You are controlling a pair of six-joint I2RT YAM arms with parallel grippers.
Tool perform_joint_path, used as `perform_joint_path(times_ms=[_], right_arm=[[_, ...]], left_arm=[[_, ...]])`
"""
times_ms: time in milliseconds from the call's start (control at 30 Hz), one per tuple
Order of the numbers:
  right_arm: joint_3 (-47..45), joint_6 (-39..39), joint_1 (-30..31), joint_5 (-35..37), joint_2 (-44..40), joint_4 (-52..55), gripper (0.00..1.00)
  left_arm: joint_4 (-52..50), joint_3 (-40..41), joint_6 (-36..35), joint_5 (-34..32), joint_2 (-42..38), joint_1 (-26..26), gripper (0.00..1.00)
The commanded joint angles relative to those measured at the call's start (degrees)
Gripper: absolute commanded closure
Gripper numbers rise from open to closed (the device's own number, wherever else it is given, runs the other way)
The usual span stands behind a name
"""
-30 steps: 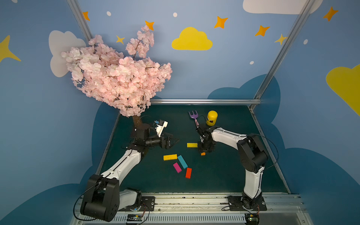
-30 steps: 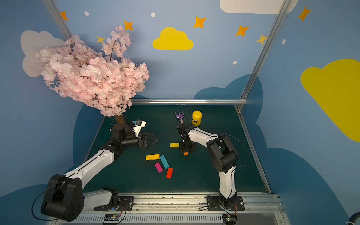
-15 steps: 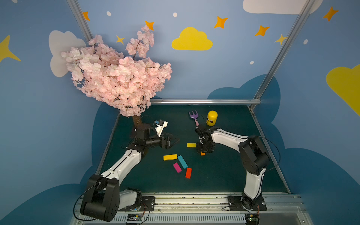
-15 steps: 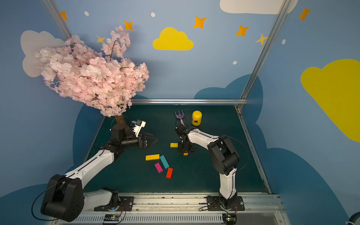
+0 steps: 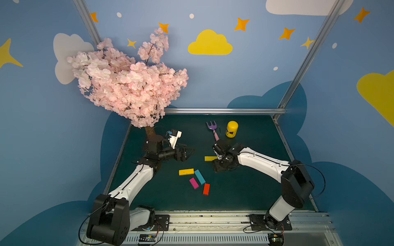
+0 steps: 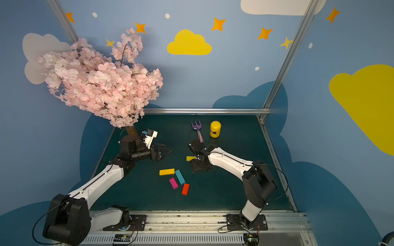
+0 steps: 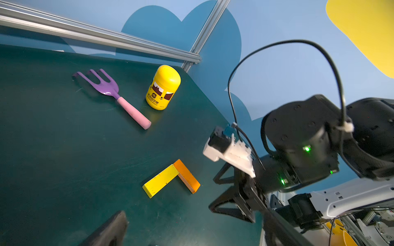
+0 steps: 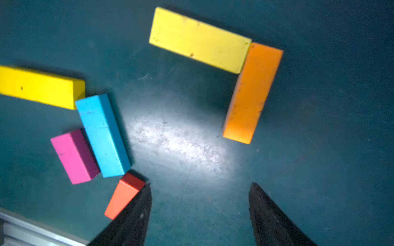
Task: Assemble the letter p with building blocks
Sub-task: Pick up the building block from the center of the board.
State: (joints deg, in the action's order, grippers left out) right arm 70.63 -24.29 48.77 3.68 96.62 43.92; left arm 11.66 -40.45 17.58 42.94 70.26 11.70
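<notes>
Right wrist view: two painted wooden blocks are being seen joined at a corner on the dark green surface [image 8: 319, 170]. A long yellow block [image 8: 199, 39] is being touched at its end by an orange block [image 8: 252, 93], so only the top and one side of the letter p [image 7: 162, 181] are being made so far.

Four more blocks are lying loose close by: a second yellow block [image 8: 40, 87], a teal block [image 8: 102, 136], a short magenta block [image 8: 72, 157] just beside it, and a short red block [image 8: 122, 197].

The right claw [image 8: 200, 185] is being held near the orange block with its jaws wide apart and nothing between them. In a top view the left claw [image 5: 190, 152] is being held wide too, and it is empty.

The blocks are probably light, hard and a bit slippery from the paint, so squashing is not being feared. Each one is best being taken by its two long sides, at the middle, so it is not being tipped or spun.
</notes>
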Motion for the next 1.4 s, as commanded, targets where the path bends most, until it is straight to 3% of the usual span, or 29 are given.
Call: perform_joint_path(times_ms=[0, 233, 367, 1167, 1367], right_arm=[[3.1, 3.0, 2.6, 0.9, 2.9, -1.3, 0.28], [6.5, 3.9, 5.7, -1.6, 9.1, -6.1, 0.31], [8.2, 4.2, 7.0, -3.2, 12.3, -7.9, 0.32], [13.4, 3.4, 9.1, -6.8, 20.3, -7.4, 0.33], [13.7, 3.7, 9.1, -7.1, 21.6, -7.0, 0.41]], left_arm=[[-0.1, -2.0, 0.8, -1.0, -1.6, -0.1, 0.00], [11.1, 3.1, 6.9, 6.4, -5.0, -5.3, 0.00], [14.9, 5.2, 9.5, 6.7, -6.2, -7.6, 0.00], [15.1, 5.6, 9.9, 6.9, -5.2, -8.0, 0.00], [15.1, 5.7, 9.8, 6.9, -4.9, -8.0, 0.00]])
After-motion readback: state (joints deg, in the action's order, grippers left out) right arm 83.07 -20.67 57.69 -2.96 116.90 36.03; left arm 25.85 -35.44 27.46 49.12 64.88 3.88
